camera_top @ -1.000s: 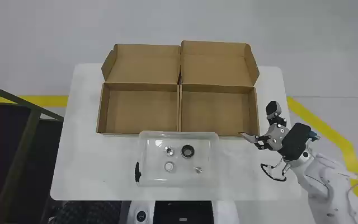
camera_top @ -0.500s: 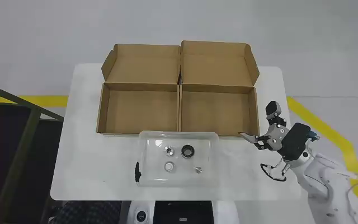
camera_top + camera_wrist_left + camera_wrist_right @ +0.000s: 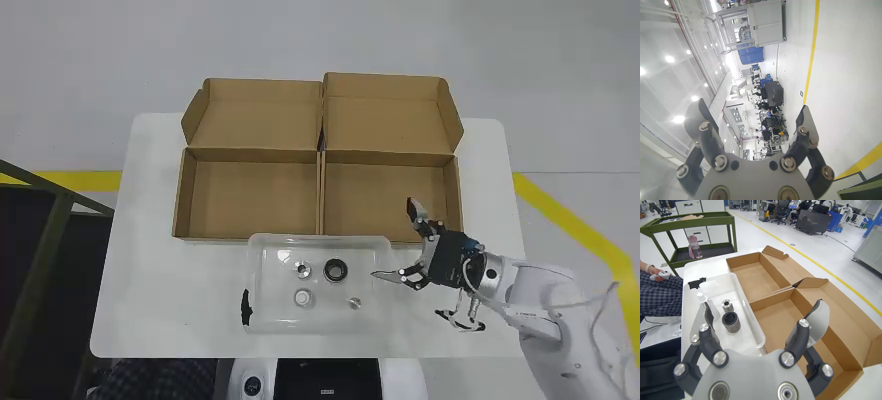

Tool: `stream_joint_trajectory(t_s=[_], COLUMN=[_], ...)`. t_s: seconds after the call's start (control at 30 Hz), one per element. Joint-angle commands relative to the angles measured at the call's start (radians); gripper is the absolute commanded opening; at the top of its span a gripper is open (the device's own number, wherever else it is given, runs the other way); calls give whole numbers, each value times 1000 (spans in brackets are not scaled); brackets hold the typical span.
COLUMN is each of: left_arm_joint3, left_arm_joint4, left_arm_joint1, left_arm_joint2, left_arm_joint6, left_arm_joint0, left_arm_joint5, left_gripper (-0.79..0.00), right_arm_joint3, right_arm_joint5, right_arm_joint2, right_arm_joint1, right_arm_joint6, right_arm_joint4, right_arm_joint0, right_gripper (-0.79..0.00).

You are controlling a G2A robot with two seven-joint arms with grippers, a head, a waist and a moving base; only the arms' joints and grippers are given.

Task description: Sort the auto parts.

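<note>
Top view first: the right gripper (image 3: 391,238) hangs at the right end of the clear tray (image 3: 268,312), fingers spread wide, one tip over the tray's corner and the other up by the right box (image 3: 385,200). Four parts stand in that tray: a dark-ringed bearing (image 3: 336,269), a steel bush (image 3: 301,268), a clear bottle with a white cap and a small capped piece (image 3: 353,302). The left box (image 3: 250,198) sits alongside, nothing in it.

Left wrist view: the left gripper (image 3: 752,105) is splayed open and holding nothing, pointed out at the hall.

Right wrist view: the right gripper (image 3: 762,306) gapes, with the bearing (image 3: 730,322) upright near one finger and the bush (image 3: 727,305) just beside it. Both look like solid steel, so probably dense, rigid and slick. I'd pinch the bearing across its curved wall at mid-height, because a hold on the rim would likely slip
</note>
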Motion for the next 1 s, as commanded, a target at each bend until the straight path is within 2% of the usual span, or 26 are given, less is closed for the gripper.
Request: stream_joint_trajectory(t_s=[0.0, 0.17, 0.4, 0.8, 0.97], left_arm_joint3=[0, 0, 0, 0, 0], left_arm_joint4=[0, 0, 0, 0, 0], left_arm_joint1=[0, 0, 0, 0, 0], left_arm_joint2=[0, 0, 0, 0, 0], left_arm_joint6=[0, 0, 0, 0, 0], left_arm_joint0=[0, 0, 0, 0, 0], left_arm_joint5=[0, 0, 0, 0, 0], left_gripper=[0, 0, 0, 0, 0], right_arm_joint3=[-1, 30, 70, 114, 144], right_arm_joint5=[10, 5, 33, 49, 48], right_arm_joint2=[-53, -201, -346, -518, -560], right_arm_joint1=[-3, -17, -36, -63, -73], right_arm_joint6=[47, 105, 166, 207, 201], right_arm_joint4=[-11, -12, -78, -202, -209], right_arm_joint0=[30, 117, 199, 277, 300], right_gripper=[0, 0, 0, 0, 0])
